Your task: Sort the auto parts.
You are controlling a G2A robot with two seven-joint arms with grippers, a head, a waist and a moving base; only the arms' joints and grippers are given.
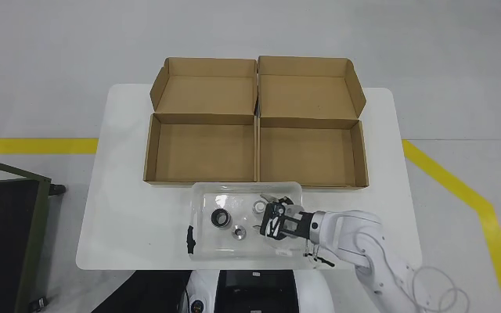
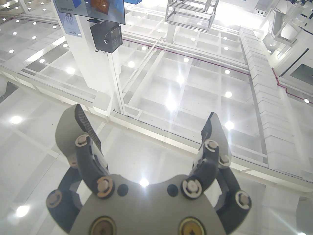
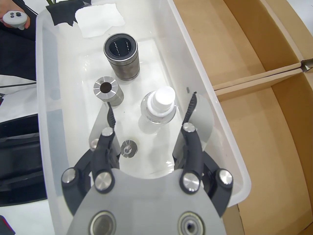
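Observation:
A clear plastic bin [image 1: 205, 196] at the table's front holds the parts. In it stand a dark ribbed bearing sleeve [image 3: 123, 58], a slotted silver cylinder [image 3: 107, 90], a small clear bottle with a white cap [image 3: 160, 106] and a small silver disc-like part [image 3: 129, 148]. My right gripper [image 3: 151, 102] is partly open above the bin [image 3: 200, 74], slanting toward the bottle without touching it. From above, that gripper [image 1: 270, 220] sits at the bin's right half, with the sleeve [image 1: 221, 217] to its left. My left gripper [image 2: 144, 110] is open, holds nothing and points up at a ceiling.
Two open cardboard boxes [image 1: 201, 150] [image 1: 310, 154] stand side by side just behind the bin, flaps raised at the back. They border the bin's long side, the left box [image 3: 220, 37] and the right box [image 3: 269, 147]. Black tape [image 3: 66, 13] and a white paper scrap [image 3: 100, 20] mark the bin's left end.

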